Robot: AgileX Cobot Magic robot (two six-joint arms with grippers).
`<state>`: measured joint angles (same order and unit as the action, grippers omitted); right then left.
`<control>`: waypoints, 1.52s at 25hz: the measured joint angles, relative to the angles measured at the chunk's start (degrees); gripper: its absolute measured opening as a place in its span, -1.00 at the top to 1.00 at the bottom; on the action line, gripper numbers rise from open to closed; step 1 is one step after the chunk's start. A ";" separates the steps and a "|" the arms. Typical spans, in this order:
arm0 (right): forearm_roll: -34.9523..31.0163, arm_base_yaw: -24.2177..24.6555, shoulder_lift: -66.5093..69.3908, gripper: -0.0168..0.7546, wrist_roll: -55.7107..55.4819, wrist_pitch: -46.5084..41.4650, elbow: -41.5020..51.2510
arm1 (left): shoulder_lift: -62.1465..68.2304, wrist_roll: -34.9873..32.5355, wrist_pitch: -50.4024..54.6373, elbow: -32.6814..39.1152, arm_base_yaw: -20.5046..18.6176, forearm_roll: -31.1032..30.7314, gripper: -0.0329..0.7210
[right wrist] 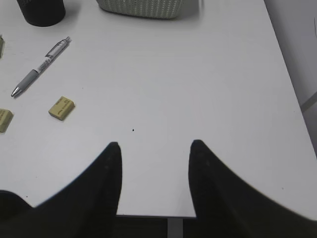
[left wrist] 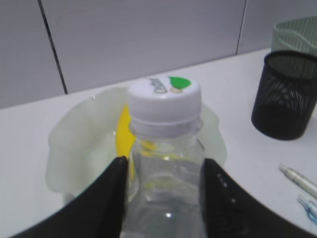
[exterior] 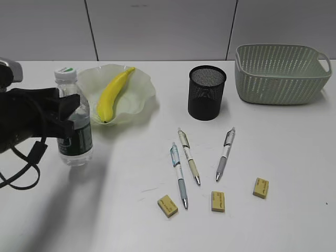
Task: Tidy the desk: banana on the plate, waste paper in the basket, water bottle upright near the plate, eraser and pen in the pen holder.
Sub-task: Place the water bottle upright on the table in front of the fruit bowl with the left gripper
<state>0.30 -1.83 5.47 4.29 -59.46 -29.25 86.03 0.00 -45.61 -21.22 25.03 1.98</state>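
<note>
The water bottle (exterior: pixel 81 139) stands upright on the desk (exterior: pixel 283 147), just left of the plate (exterior: pixel 139 86). My left gripper (exterior: pixel 68 118) is shut on the bottle's body below the cap, as the left wrist view shows (left wrist: pixel 165 166). The banana (exterior: pixel 113 94) lies in the plate. Three pens (exterior: pixel 189 156) and three yellow erasers (exterior: pixel 218 201) lie on the desk in front of the pen holder (exterior: pixel 207 94). The basket (exterior: pixel 278 73) stands at the back right. The waste paper is out of view. My right gripper (right wrist: pixel 154 146) is open and empty over the desk's front right edge.
The right wrist view shows one pen (right wrist: pixel 42 64) and an eraser (right wrist: pixel 61 107) to the left, the basket's base (right wrist: pixel 143 7) at the top and the desk's right edge (right wrist: pixel 292 89). A grey panelled wall stands behind the desk.
</note>
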 joint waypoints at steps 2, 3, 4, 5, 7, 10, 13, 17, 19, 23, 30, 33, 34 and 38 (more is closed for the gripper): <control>0.05 0.00 0.00 0.02 0.00 0.00 0.00 | 3.39 0.00 -8.31 0.77 -0.08 0.00 0.02; 0.05 0.00 0.00 0.02 0.00 0.00 0.00 | 4.78 0.00 -11.87 1.07 -0.08 0.00 0.02; 0.05 0.00 0.00 0.02 0.00 0.00 0.00 | 6.39 0.00 -14.50 1.22 -0.08 0.00 0.02; 0.05 0.00 0.00 0.02 0.00 0.00 0.00 | 8.01 0.00 -17.43 1.31 -0.08 0.00 0.02; 0.05 0.00 0.00 0.02 0.00 0.00 0.00 | 10.67 0.00 -19.76 1.31 -0.08 0.00 0.02; 0.05 0.00 0.00 0.02 0.00 0.00 0.00 | 13.59 0.00 -20.26 1.43 -0.08 -0.07 0.02; 0.05 0.00 0.00 0.02 0.00 0.00 0.00 | 14.24 0.00 -20.53 2.40 -0.08 -0.11 0.02; 0.05 0.00 0.00 0.02 0.00 0.00 0.00 | 14.24 0.00 -22.97 4.82 -0.08 -0.29 0.02; 0.05 0.00 0.00 0.02 0.00 0.00 0.00 | 14.12 0.00 -24.29 6.10 -0.08 -0.40 0.02; 0.05 0.00 0.00 0.02 0.00 0.00 0.00 | 14.07 0.00 -25.52 7.42 -0.14 -2.28 -0.06; 0.05 0.00 0.00 0.02 0.00 0.00 0.00 | 14.07 0.00 -24.19 7.57 -0.13 -10.19 -0.40; 0.05 0.00 0.00 0.02 0.00 0.00 0.00 | 13.88 0.00 -24.12 7.96 -0.13 -10.38 -0.42; 0.05 0.00 0.00 0.02 0.00 0.00 0.00 | 13.52 0.00 -23.88 8.02 -0.13 -10.24 -0.42; 0.05 0.00 0.00 0.02 -0.02 0.00 0.00 | 9.65 1.93 -23.69 8.02 -0.13 -9.64 -0.42</control>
<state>0.36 -1.83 5.47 4.27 -59.46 -29.25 95.67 1.93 -69.30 -13.21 24.90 -7.65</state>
